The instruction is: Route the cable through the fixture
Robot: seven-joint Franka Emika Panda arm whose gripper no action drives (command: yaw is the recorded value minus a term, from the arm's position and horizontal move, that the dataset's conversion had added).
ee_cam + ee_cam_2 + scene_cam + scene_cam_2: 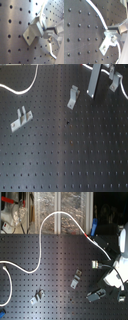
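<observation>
The white cable [55,214] loops across the black perforated board from the second exterior view's left, arcs up and runs down toward the arm. My gripper [91,93] stands upright near the far right of the first exterior view, its fingers pressed together as one bar, apparently shut on the cable [86,66]. The fixture is three metal clips: one [116,82] just right of the gripper, one [73,97] left of it, one [20,119] far left. In both wrist views the cable [95,11] runs right up to a clip [108,41] beside the fingers [122,26].
The board [65,159] is bare perforated black metal across the near half of the first exterior view. More slack cable [27,88] lies at its top left. Clutter and shelving [15,209] stand behind the board in the second exterior view.
</observation>
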